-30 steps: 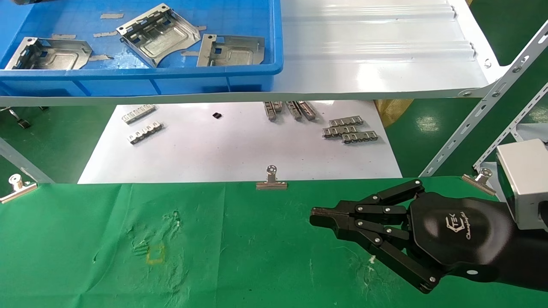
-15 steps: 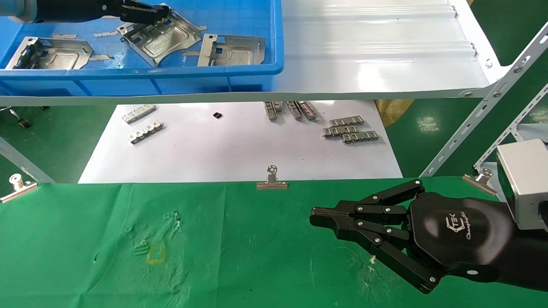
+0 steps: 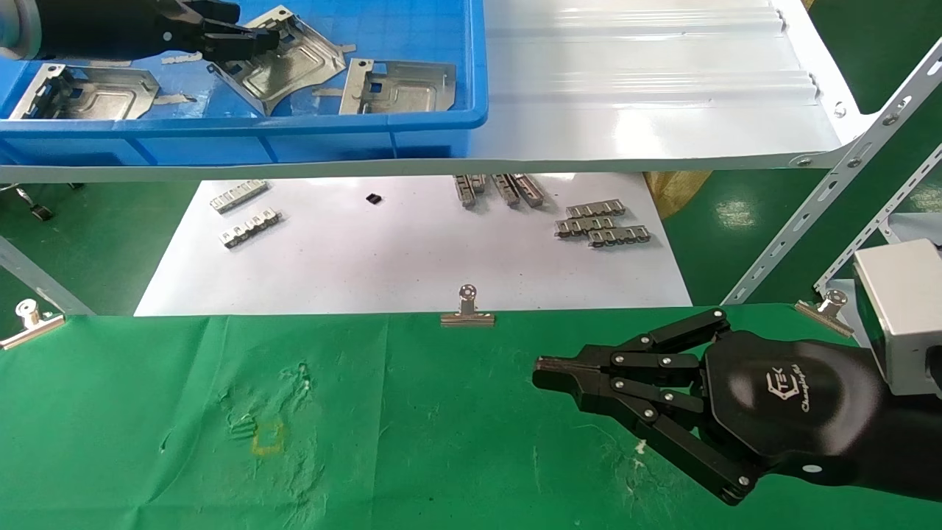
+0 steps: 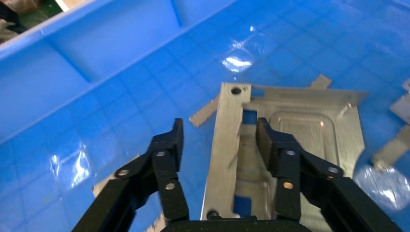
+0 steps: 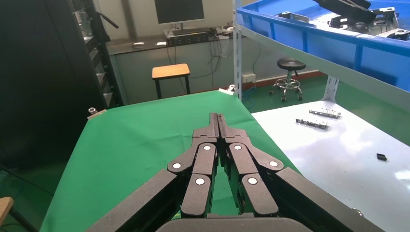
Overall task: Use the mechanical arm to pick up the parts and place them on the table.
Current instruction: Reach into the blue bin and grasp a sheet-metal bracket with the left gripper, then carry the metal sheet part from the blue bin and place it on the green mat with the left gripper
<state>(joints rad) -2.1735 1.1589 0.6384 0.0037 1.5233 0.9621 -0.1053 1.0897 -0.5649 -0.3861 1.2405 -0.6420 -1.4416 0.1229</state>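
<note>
Three silvery parts lie in a blue bin (image 3: 294,121) on the shelf: one at the left (image 3: 88,94), one in the middle (image 3: 298,55), one at the right (image 3: 401,87). My left gripper (image 3: 254,40) is inside the bin at the middle part. In the left wrist view the gripper (image 4: 218,140) is open, its fingers (image 4: 171,140) straddling the folded slotted edge of that part (image 4: 309,125), with a gap on one side. My right gripper (image 3: 541,368) is shut and empty, high over the green table (image 3: 441,456); it also shows in the right wrist view (image 5: 217,118).
The bin stands on a glossy white shelf (image 3: 647,88). Below it a white sheet (image 3: 412,265) holds small toothed strips (image 3: 600,224). Binder clips (image 3: 466,313) pin the cloth's far edge. A slotted shelf post (image 3: 831,184) slants at the right.
My left gripper has come into view from the left and reached over the middle part in the bin, which has not moved. The right arm has not moved.
</note>
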